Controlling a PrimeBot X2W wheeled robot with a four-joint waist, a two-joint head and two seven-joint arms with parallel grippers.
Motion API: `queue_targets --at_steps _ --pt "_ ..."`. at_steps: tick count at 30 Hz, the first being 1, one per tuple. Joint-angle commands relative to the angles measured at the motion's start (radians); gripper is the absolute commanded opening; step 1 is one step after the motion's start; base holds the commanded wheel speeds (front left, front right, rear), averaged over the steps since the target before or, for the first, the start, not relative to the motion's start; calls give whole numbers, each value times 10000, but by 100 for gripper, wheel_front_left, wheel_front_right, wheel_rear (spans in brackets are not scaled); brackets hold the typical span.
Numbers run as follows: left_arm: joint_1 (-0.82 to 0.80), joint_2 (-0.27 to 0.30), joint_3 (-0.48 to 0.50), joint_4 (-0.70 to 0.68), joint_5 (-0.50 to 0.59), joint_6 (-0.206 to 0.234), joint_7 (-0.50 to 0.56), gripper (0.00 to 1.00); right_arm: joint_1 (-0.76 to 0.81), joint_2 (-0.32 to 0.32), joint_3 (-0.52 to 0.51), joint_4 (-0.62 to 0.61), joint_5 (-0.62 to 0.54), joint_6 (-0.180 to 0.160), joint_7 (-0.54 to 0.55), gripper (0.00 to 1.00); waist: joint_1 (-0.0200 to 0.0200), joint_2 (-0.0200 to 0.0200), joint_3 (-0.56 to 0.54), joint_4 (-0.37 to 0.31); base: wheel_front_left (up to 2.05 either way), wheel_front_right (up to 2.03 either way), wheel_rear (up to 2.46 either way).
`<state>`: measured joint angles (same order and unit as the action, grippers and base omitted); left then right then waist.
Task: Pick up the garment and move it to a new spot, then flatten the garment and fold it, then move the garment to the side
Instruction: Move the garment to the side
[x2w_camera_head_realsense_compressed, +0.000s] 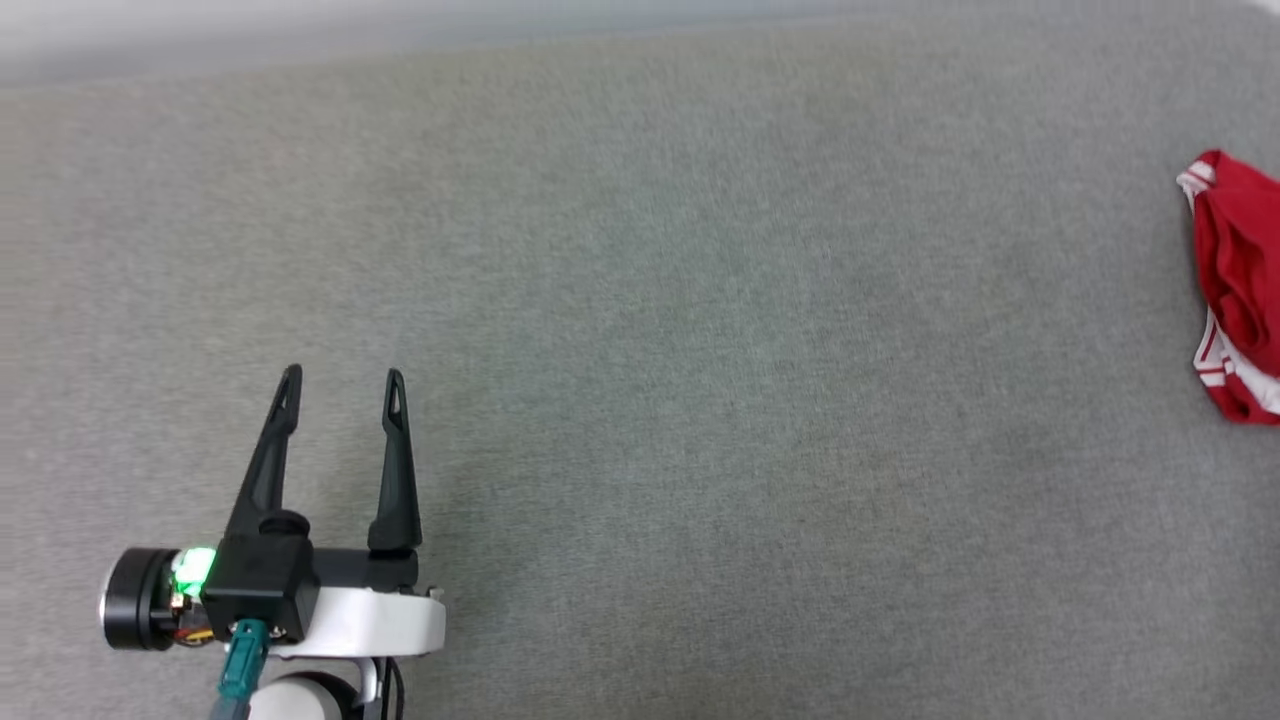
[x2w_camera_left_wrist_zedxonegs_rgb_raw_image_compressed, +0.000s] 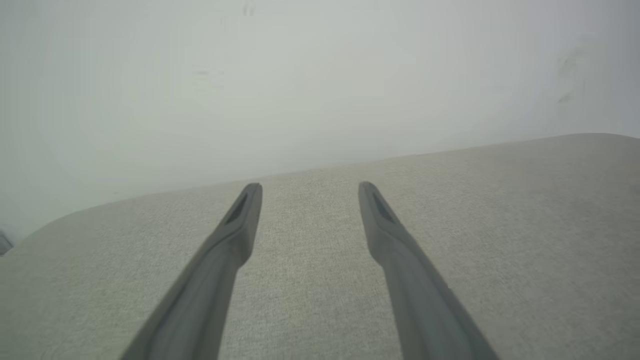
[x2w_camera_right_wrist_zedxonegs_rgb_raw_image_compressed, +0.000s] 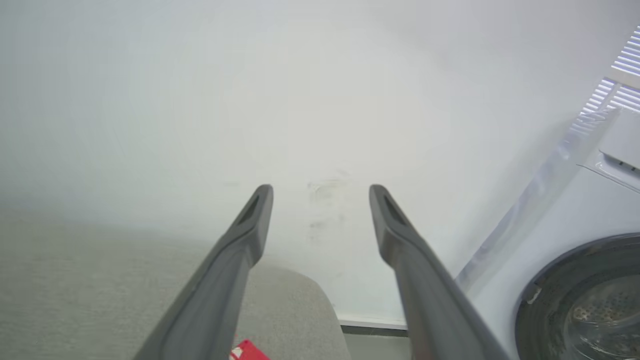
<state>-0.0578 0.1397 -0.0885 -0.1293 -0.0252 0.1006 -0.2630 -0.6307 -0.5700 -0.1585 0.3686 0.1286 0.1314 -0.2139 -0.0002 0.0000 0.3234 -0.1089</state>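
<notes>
Head view cuts the garment off at the right edge — crumpled.

Left tool spread wide over grey surface; garment bunched at right edge.

Grey fabric surface, white wall

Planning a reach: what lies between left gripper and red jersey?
Nothing: head view shows bare grey fabric surface from the black two-fingered left gripper to the crumpled red, white-trimmed jersey.
</notes>
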Motion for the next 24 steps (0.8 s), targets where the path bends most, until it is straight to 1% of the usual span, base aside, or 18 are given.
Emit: queue_targets --at_steps 1,7,10,15,20,24 --pt "169 -80 28 41 -57 9 -20 100 329 479 -58 -513 -193 -16 -155 100 2 0 -394 235 0 0 0" --pt "493 -205 130 231 -142 -76 -20 100 1417 1986 65 -2313 -204 -16 -444 100 2 0 -957 576 0 0 0" --pt "599 -232 218 375 -191 -144 -20 100 1996 2693 311 -2864 -146 -15 -495 100 2 0 -1179 732 0 0 0" --pt "707 -277 338 590 -175 -263 -20 100 2913 3595 908 -3313 -95 -16 -515 100 2 0 -1483 969 0 0 0" --pt "810 -334 450 762 -197 -358 -20 100 3826 4048 1327 -3197 70 -15 -508 100 2 0 -1800 1164 0 0 0" --pt "954 -383 495 893 -197 -475 -20 100 4537 4367 1327 -3044 248 -16 -510 100 2 0 -2058 1292 0 0 0"
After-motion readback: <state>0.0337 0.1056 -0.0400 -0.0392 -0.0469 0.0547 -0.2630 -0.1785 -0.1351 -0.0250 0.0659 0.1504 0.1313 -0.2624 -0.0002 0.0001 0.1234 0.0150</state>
